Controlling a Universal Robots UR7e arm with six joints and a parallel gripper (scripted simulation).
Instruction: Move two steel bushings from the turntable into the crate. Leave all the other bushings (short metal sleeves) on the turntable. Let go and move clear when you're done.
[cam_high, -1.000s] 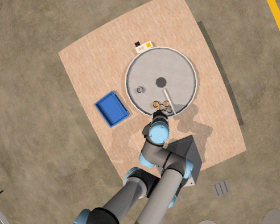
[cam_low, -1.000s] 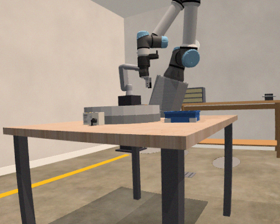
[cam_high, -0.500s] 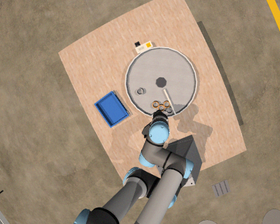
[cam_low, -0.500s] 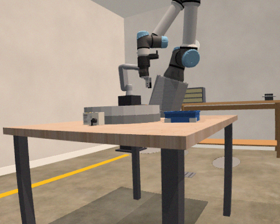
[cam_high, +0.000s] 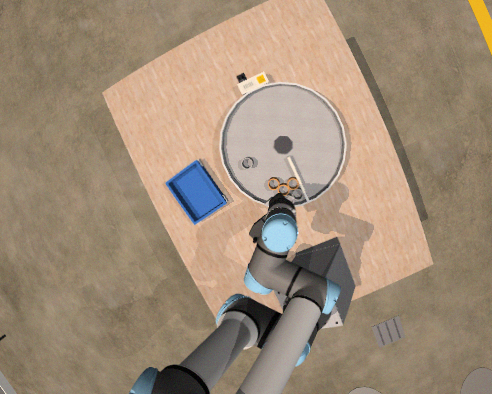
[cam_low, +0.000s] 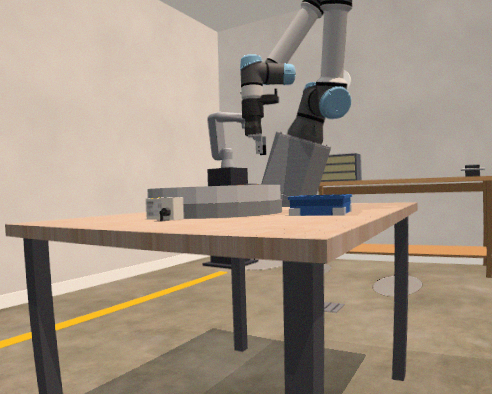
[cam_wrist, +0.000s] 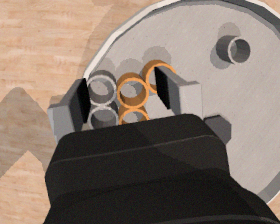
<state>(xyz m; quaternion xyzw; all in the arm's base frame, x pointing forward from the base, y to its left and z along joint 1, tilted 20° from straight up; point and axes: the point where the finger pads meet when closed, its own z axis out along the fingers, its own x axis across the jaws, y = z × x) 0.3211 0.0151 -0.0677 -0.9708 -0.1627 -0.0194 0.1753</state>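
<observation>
The grey turntable (cam_high: 283, 143) stands on the wooden table. A cluster of bushings (cam_high: 285, 186) lies at its near edge against a beige bar. In the wrist view the cluster shows two steel bushings (cam_wrist: 103, 88) (cam_wrist: 104, 117) on the left and three orange ones (cam_wrist: 133, 91) on the right. A lone steel bushing (cam_high: 248, 162) (cam_wrist: 233, 48) stands apart on the disc. My gripper (cam_wrist: 121, 86) (cam_low: 260, 145) is open and empty, hanging above the cluster with the fingers spanning it. The blue crate (cam_high: 196, 191) (cam_low: 320, 204) sits left of the turntable, and it looks empty.
A beige guide bar (cam_high: 297, 177) runs from near the black hub (cam_high: 283, 144) to the disc's rim. A small control box (cam_high: 252, 82) sits at the far side of the turntable. A grey curved arm on a black block (cam_low: 227, 160) stands in the background, behind the table.
</observation>
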